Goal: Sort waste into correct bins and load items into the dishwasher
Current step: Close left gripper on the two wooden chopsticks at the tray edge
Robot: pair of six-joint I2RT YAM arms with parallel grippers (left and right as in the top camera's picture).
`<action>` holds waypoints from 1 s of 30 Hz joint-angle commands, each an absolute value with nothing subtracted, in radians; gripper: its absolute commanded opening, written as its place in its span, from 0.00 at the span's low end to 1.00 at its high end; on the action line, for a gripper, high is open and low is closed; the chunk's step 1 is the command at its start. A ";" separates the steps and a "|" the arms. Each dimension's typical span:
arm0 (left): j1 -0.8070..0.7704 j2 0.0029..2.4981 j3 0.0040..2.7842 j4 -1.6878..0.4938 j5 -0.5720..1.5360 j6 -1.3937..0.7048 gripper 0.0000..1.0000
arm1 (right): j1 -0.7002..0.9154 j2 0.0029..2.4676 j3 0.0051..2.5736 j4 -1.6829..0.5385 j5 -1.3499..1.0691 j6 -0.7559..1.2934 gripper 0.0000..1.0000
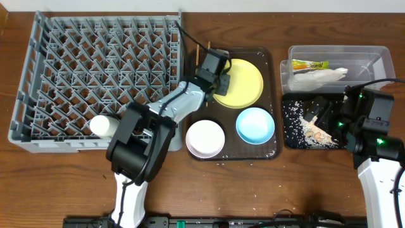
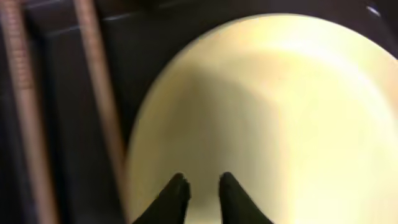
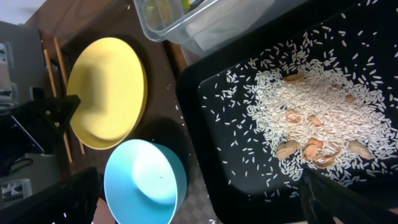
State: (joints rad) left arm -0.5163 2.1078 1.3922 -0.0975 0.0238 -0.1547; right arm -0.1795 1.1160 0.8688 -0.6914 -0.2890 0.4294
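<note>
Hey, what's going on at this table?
Two robot arms are clearing up after a meal. The left arm holds its jaws slightly open over the yellow plate on the brown tray. The right arm hangs over the black tray of rice scraps. Napkin and wrapper lie in the clear tub; a white cup is in the grey rack.

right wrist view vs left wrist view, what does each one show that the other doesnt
Only the right wrist view shows the black tray holding the rice scraps, a corner of the clear tub and the light blue bowl. Only the left wrist view shows the gap between the tips of the left gripper: narrow, with nothing in it, above the yellow plate. Both show the yellow plate, the chopsticks beside it and the dark brown serving tray under them.
</note>
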 commanded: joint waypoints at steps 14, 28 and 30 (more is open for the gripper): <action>-0.504 2.028 1.399 -0.171 -0.200 -0.100 0.08 | -0.182 1.106 0.883 -0.693 -0.296 0.433 0.99; -0.499 2.104 1.397 -0.163 -0.248 -0.098 0.08 | -0.182 1.106 0.883 -0.693 -0.296 0.433 0.99; -0.499 2.111 1.396 -0.164 -0.245 -0.098 0.08 | -0.182 1.106 0.883 -0.693 -0.296 0.433 0.99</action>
State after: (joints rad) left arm -0.5041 2.0876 1.3918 -0.1654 -0.2226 -0.1070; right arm -0.1795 1.1160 0.8688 -0.6914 -0.2890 0.4294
